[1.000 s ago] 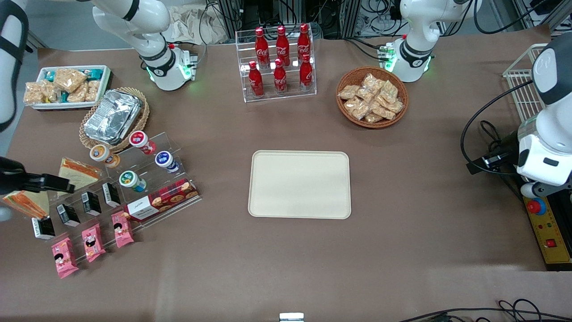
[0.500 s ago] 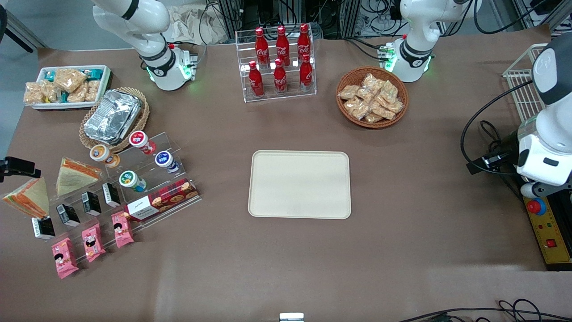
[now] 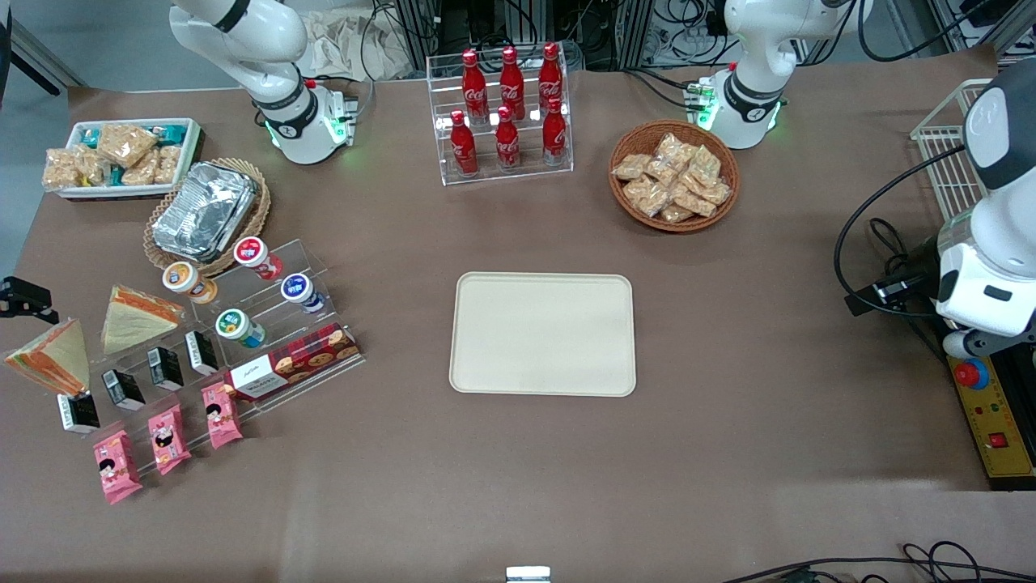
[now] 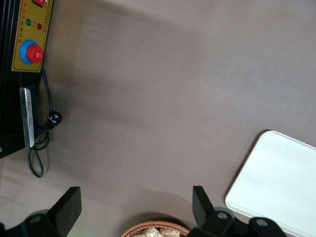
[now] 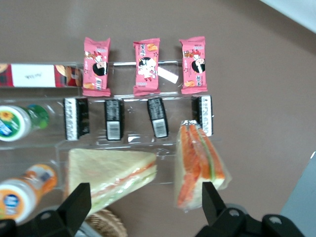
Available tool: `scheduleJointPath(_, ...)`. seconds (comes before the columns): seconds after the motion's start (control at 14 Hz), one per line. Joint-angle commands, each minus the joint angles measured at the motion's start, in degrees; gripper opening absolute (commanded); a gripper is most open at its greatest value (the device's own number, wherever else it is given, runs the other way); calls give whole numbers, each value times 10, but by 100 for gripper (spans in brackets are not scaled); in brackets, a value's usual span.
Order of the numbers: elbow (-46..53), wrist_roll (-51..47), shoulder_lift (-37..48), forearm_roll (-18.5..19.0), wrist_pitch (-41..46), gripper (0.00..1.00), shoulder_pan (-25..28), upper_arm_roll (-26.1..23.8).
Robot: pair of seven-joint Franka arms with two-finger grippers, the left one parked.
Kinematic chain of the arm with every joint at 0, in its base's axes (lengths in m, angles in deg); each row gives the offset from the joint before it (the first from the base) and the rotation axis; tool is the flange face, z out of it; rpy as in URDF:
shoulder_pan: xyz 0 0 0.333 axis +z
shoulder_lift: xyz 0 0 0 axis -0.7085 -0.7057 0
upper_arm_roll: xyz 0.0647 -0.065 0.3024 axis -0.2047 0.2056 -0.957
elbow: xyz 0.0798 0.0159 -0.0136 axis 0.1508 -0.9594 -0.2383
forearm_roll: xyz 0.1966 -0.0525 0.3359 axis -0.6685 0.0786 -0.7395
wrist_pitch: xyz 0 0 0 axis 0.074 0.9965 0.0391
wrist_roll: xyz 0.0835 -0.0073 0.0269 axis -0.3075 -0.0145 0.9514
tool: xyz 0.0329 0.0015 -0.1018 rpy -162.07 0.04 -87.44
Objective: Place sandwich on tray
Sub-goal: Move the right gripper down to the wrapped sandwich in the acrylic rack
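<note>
The sandwich, a clear-wrapped wedge with orange-red, white and green layers, lies on the back step of a clear rack at the working arm's end, beside a paler wedge. In the right wrist view the sandwich lies close to one finger and the paler wedge close to the other. My gripper hangs above them, open, with only bare table between its fingers. In the front view only a black part of it shows at the picture's edge. The cream tray lies mid-table with nothing on it.
The clear stepped rack also holds cups, small black cartons, a biscuit box and pink packets next to the wedges. A foil container in a wicker basket, a white snack bin, a cola rack and a snack basket stand farther from the camera.
My gripper has drawn back from over the wedges toward the table's edge at the working arm's end, uncovering the sandwich. Neither wedge has moved.
</note>
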Motion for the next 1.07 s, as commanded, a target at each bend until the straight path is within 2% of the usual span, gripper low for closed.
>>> scheduleJointPath(0.0, 18, 83, -39, 6, -35, 100, -26, -5)
scheduleJointPath(0.36, 66, 121, -92, 12, -47, 100, -33, -4)
scheduleJointPath(0.71, 71, 178, -118, 11, -90, 100, -61, -5)
scheduleJointPath(1.0, 54, 174, -122, -21, -79, 100, -70, -6)
